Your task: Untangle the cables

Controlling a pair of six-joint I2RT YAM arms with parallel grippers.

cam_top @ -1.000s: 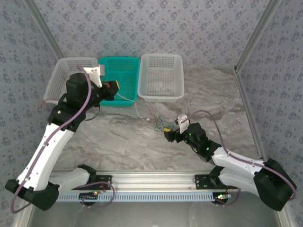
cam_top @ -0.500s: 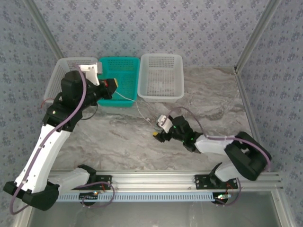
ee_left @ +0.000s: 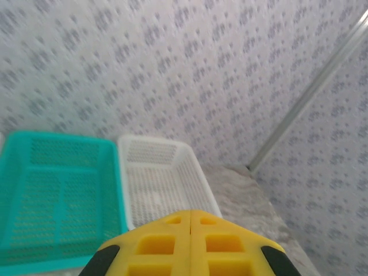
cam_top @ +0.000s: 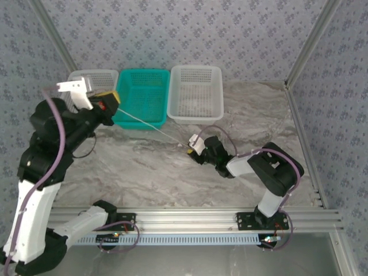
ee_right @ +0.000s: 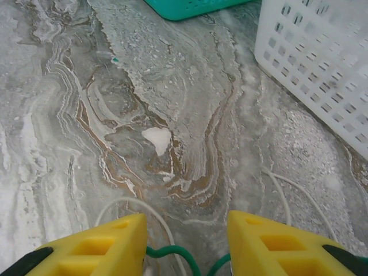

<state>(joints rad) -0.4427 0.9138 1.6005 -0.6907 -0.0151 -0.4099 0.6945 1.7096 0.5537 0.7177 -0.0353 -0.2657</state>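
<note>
My left gripper (cam_top: pixel 112 99) is raised over the left edge of the teal basket (cam_top: pixel 141 98). Its yellow fingers (ee_left: pixel 190 215) are pressed together in the left wrist view. A pale cable (cam_top: pixel 152 126) runs taut from it down to the table by my right gripper (cam_top: pixel 191 148), which sits low on the marble. In the right wrist view the right gripper (ee_right: pixel 185 230) has its jaws apart. A dark green cable (ee_right: pixel 172 251) curls between them, touching neither finger clearly. A whitish cable (ee_right: pixel 129 202) loops beside the left finger, and another whitish cable (ee_right: pixel 282 195) lies to the right.
Three baskets line the back wall: a white basket (cam_top: pixel 92 77), the teal one and a second white basket (cam_top: pixel 195 92). That second white basket (ee_right: pixel 322 63) stands close ahead-right of the right gripper. Metal frame posts rise at both back corners.
The left arm has lifted and swung left, pulling the pale cable straight. The right gripper has slid left over the tangle and its jaws have narrowed.
</note>
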